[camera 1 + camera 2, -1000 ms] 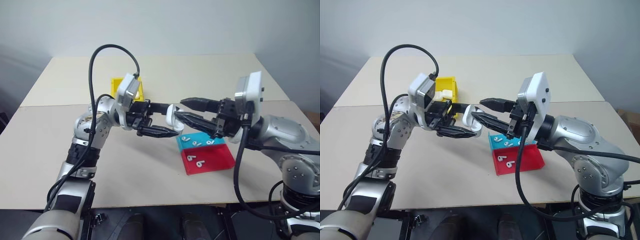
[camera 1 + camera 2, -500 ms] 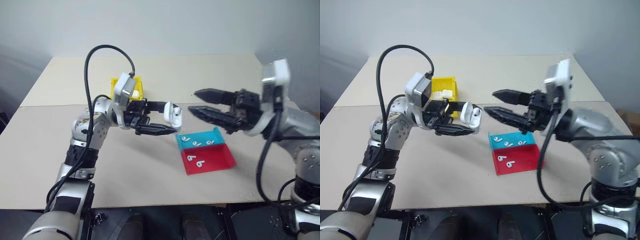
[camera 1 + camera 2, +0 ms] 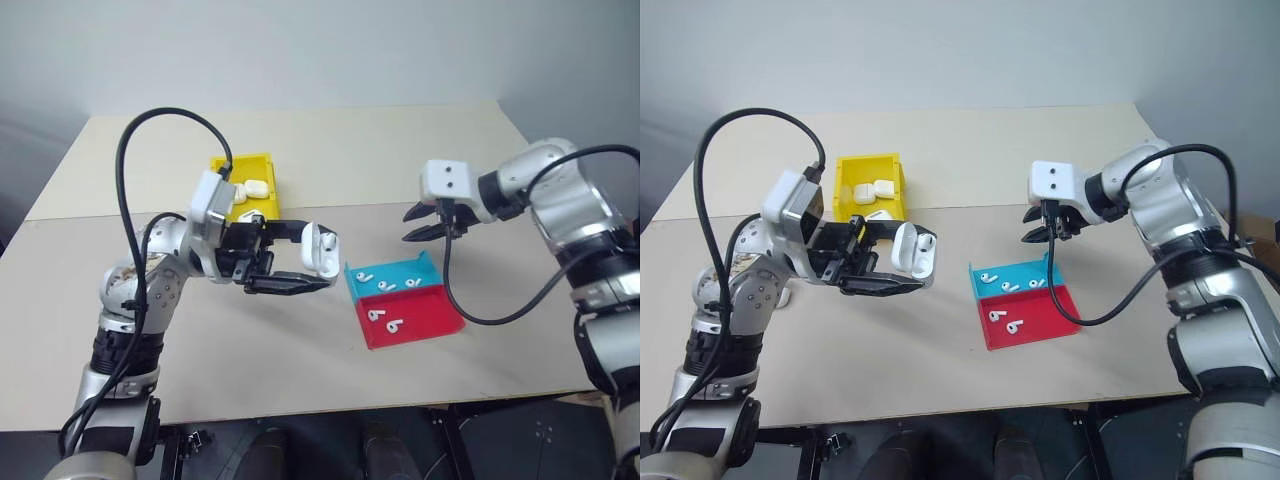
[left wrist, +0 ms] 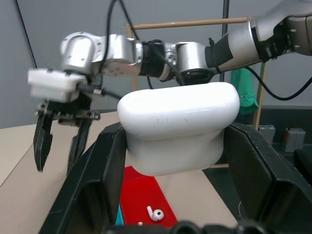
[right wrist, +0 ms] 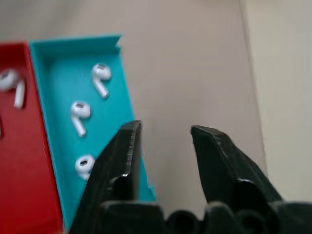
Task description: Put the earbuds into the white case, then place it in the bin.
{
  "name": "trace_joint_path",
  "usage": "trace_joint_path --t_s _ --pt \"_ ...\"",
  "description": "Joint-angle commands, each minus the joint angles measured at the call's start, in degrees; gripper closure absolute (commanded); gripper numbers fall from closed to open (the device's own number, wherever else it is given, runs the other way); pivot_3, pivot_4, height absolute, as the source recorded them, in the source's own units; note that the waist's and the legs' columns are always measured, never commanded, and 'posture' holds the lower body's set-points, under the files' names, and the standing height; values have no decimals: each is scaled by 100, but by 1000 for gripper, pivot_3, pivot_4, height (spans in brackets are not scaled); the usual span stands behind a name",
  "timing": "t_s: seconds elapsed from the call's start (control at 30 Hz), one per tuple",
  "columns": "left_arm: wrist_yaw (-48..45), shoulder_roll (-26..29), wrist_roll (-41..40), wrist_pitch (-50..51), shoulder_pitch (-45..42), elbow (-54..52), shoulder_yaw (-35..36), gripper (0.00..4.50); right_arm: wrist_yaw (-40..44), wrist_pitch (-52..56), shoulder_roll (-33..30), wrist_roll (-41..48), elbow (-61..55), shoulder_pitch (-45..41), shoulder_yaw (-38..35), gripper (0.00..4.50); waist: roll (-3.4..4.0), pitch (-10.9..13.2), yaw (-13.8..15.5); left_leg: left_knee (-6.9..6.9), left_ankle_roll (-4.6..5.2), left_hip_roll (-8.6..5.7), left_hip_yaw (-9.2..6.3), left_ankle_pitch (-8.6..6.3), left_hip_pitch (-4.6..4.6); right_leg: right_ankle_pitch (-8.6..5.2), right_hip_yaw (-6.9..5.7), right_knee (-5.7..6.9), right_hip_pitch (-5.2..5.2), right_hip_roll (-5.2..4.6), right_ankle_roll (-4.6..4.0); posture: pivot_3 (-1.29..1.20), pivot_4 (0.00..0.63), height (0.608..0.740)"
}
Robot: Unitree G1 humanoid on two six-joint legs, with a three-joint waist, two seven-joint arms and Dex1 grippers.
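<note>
**Operator:** Claw status first. My left claw [image 3: 300, 258] is pinching the white case [image 3: 318, 248] across its lower body, clear of the table [image 3: 300, 360], roughly over the table's middle. The lid stands flipped up. My right claw [image 3: 428, 222] hangs above the far end of the blue-and-red tray [image 3: 410, 310]; its fingers [image 5: 119, 161] are spread by a narrow gap and carry nothing.

**Supervisor:** Location of the earbuds?

**Operator:** Earbuds [image 3: 392, 285] lie loose in the tray, three in the blue half and two in the red half, toward the table's near right. One more is in the case as far as I can see. The bin [image 3: 245, 185] sits behind the left arm, toward the far left of the table, with other white cases [image 3: 250, 188] inside it.

**Supervisor:** Handling notes for the next pick?

**Operator:** My judgement: each earbud is very light, rigid and glossy, so it may slip or flick away under a hard pinch. Take hold across the bulb end, or where bulb meets stem, with light closing force. The blue half's raised wall limits the approach, so descend steeply. The case is also smooth and hard; the grip should stay on its flat sides, away from the hinge, so the lid remains free.
</note>
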Motion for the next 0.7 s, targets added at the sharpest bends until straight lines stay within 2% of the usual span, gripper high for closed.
trace_joint_path --t_s 0.03,0.13,0.3,0.47,0.7 --pt "232 100 -185 26 109 -374 225 1721 628 -1217 180 -402 793 -451 86 2762 0 0 -6 0 -8 1 -1 4 0 0 -1 -3 0 0 0 0 150 740" --pt "336 184 -253 46 205 -508 286 1721 962 -1983 301 -469 1173 -592 253 2762 0 0 -6 -3 -24 2 -1 13 -1 0 -1 -7 1 -1 0 0 150 740" --pt "456 330 -372 102 344 -718 381 1721 1005 -2783 329 -252 1446 -638 761 2762 1 1 -10 -4 -27 4 -2 14 1 0 -2 -4 1 -1 0 0 150 740" --pt "550 427 -470 127 472 -896 407 1721 836 -3786 528 -1065 1866 -656 823 2762 2 1 -18 -4 -28 3 -2 14 6 0 0 4 1 -2 0 0 150 740" --pt "625 485 -523 133 551 -1006 407 1721 998 -4327 723 -1361 2290 -646 790 2762 2 1 -20 -3 -30 1 -3 16 8 0 0 15 0 -1 0 0 150 740"
